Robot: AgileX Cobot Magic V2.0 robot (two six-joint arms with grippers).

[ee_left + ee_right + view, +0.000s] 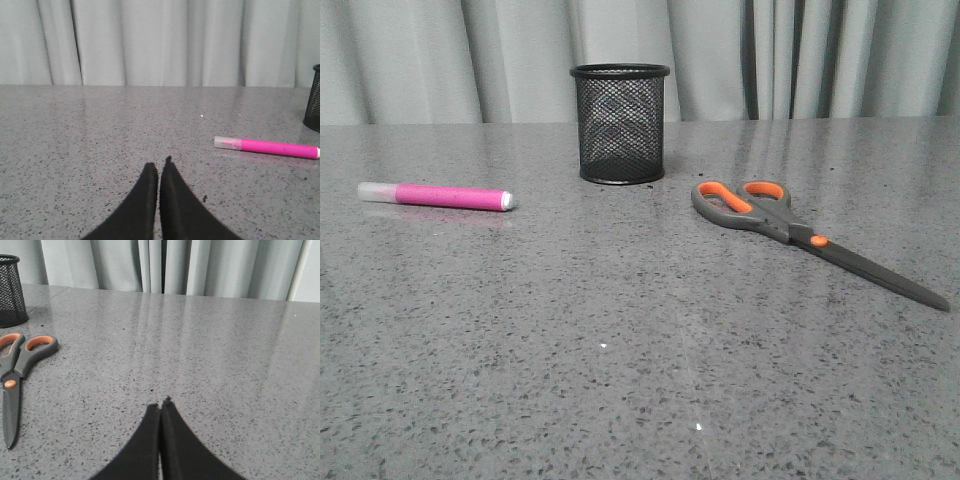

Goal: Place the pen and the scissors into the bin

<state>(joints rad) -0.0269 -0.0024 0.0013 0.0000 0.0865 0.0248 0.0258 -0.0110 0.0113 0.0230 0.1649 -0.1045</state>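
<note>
Pen (436, 196): short thick magenta-pink marker, translucent whitish cap at the left end, white tip at the right end, lying flat and roughly crosswise, left of the bin (620, 124) and well apart from it. Bin: black wire-mesh cylinder, solid rim and base, upright, far centre, open top. Scissors (800, 233): dark grey handles lined orange, orange pivot dot, blades closed, lying flat right of the bin, handles nearest it, tips pointing right and toward the near edge.

My left hand (160, 167) hangs over the grey speckled tabletop (100, 130), fingers pressed together and holding nothing. The pen (266, 147) lies flat, well apart from me — the bin (314, 97) stands just beyond its white end.
</note>
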